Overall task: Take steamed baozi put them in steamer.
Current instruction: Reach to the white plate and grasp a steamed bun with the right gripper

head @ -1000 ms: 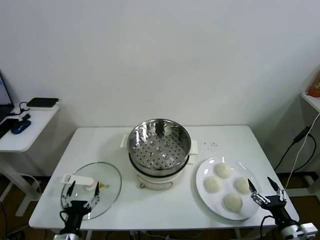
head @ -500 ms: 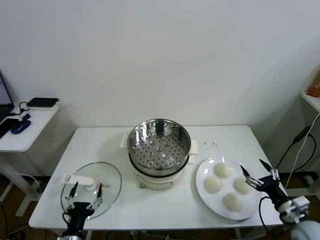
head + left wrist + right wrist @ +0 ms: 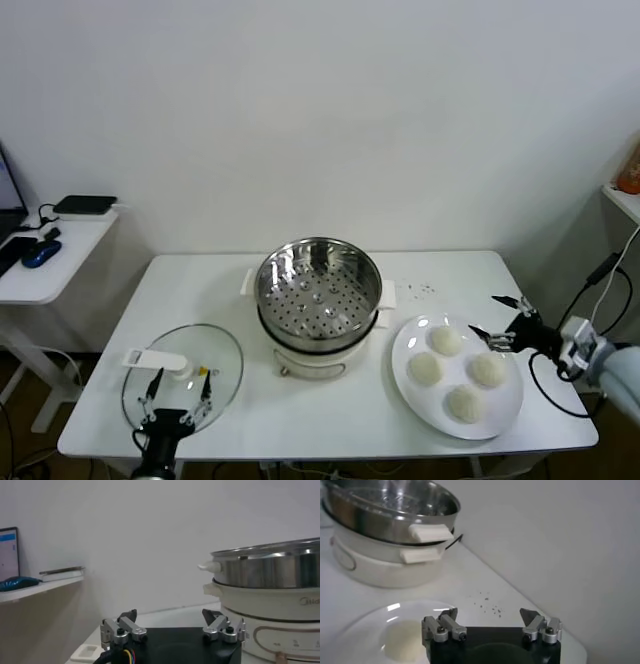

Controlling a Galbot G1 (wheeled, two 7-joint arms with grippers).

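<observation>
Four steamed baozi (image 3: 455,370): smooth, round, cream-white, grouped on a flat white plate (image 3: 503,413) at the table's right side, none touching. Steamer (image 3: 319,288): shiny steel basket, perforated bottom, empty, seated on a cream pot base at table centre, left of the plate.

Right gripper (image 3: 503,320): fingers spread, empty, at the plate's far right edge, near the two baozi on that side. Right wrist view shows only one baozi (image 3: 402,640), partly cut off by the gripper body. Left gripper (image 3: 178,392): fingers spread, empty, low at the near table edge over the glass lid (image 3: 182,378); its arm is mostly out of frame.

Surface: white table (image 3: 200,285), a few dark specks past the steamer's right handle. Room: plain white wall; a side desk (image 3: 40,275) at left holds dark devices, too small to identify.
</observation>
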